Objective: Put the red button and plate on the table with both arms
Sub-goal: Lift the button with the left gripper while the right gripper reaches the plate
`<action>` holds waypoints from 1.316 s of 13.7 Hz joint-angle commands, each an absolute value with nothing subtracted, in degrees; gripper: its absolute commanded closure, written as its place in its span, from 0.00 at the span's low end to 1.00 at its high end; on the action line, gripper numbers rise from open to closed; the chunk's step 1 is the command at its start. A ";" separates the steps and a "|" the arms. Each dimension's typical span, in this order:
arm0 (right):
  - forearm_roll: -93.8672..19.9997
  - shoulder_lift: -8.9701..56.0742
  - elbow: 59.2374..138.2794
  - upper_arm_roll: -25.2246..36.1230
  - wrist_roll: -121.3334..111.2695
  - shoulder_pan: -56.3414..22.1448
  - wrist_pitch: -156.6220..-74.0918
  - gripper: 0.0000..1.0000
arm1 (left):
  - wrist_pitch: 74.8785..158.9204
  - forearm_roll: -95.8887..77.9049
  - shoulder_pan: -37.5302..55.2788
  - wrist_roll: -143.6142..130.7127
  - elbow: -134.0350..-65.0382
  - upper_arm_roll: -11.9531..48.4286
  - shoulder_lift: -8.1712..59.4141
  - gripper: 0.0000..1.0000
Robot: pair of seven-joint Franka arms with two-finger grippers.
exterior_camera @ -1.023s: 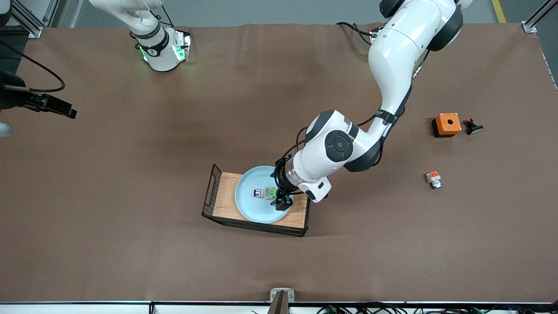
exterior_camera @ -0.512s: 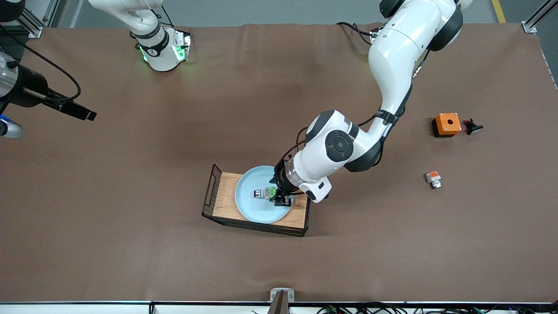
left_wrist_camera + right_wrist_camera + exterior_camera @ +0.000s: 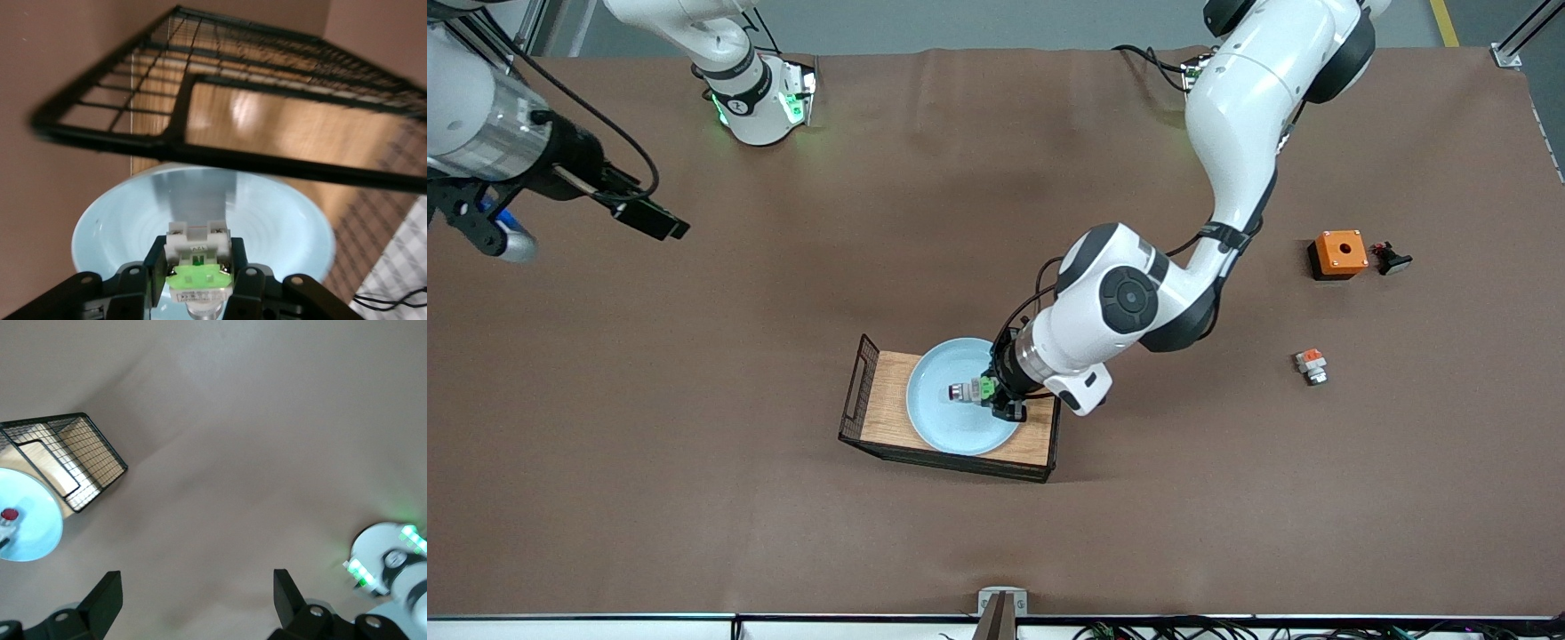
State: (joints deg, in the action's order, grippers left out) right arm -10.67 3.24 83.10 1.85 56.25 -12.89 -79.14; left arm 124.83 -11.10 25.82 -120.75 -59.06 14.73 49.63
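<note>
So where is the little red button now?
The button sits over the blue plate on the wooden tray, pinched in the left end effector.

High front view; wrist views sharing plate (image 3: 947, 418)

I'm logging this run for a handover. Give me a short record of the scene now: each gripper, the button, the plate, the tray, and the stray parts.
left gripper: jaws shut on the red button, over the plate
right gripper: jaws open, holding nothing, over bare table at the right arm's end
plate: on the wooden tray
stray parts: orange box and orange-block part, toward the left arm's end
</note>
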 commanded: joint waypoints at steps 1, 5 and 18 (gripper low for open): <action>-12.92 3.78 82.35 2.29 63.61 -14.24 -80.06 0.00 | 116.40 -13.18 23.39 -119.37 -58.71 14.50 43.44 1.00; -14.15 4.13 82.53 2.55 64.86 -14.50 -80.68 0.00 | 102.33 -11.44 21.63 -95.17 -59.59 13.62 35.36 1.00; -10.72 11.42 84.29 2.29 69.23 -26.01 -89.03 0.00 | 90.59 -4.67 2.47 -32.21 -77.66 13.89 26.99 1.00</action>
State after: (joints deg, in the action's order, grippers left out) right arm -11.88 10.66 84.62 1.93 65.90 -24.54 -88.33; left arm 86.49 -6.58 3.72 -38.16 -69.23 13.67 31.06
